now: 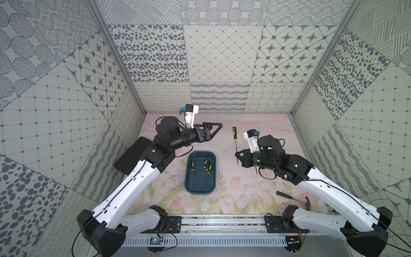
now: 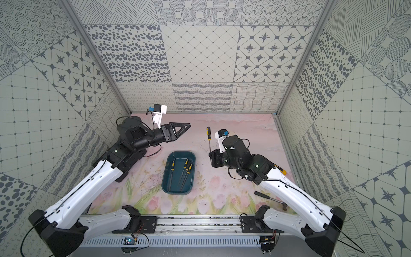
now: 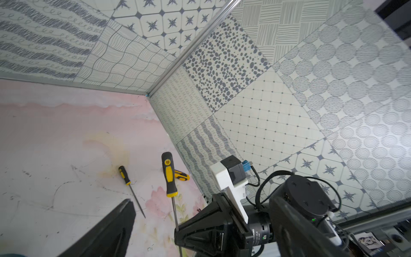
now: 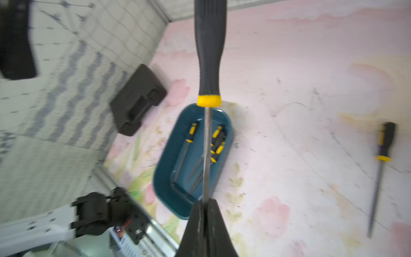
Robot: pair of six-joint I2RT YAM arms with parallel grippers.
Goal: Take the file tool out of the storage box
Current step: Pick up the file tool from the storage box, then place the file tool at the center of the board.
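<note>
Floral mat (image 1: 244, 191): the pink printed sheet covering your whole tabletop.
Black board (image 1: 133, 155): lies flat at the robot's left edge of the mat. It is partly under the left arm and well apart from the box.
Storage box (image 1: 200, 192): the dark teal tray sits mid-table between your two arms, with its long side running front to back.
Hammer (image 1: 297, 199): lies near the front on the right, with its head just beside the right arm.
Left gripper (image 1: 220, 126): raised behind the box, toward the back wall. In the left wrist view you see its fingers (image 3: 111, 231) spread wide with nothing between them.
Right gripper (image 4: 203, 203): its fingers are pinched tight on the metal shaft of the held file, to the right of the box and clear of it.
Held file (image 1: 234, 133): has a black handle with a yellow collar and is out of the box. In both top views the handle end points toward the back wall and the shaft runs down into the right gripper.
Files in the box (image 1: 205, 165): three, with the same black-and-yellow handles, all turned toward the back. One lies alone on the left side and two lie close together on the right.
Loose file (image 4: 382, 155): lies flat on the mat on the right, well apart from the box.
Yellow-and-black handle (image 3: 181, 175): on the mat close to the right wall. You can't tell from here which tool it belongs to.
</note>
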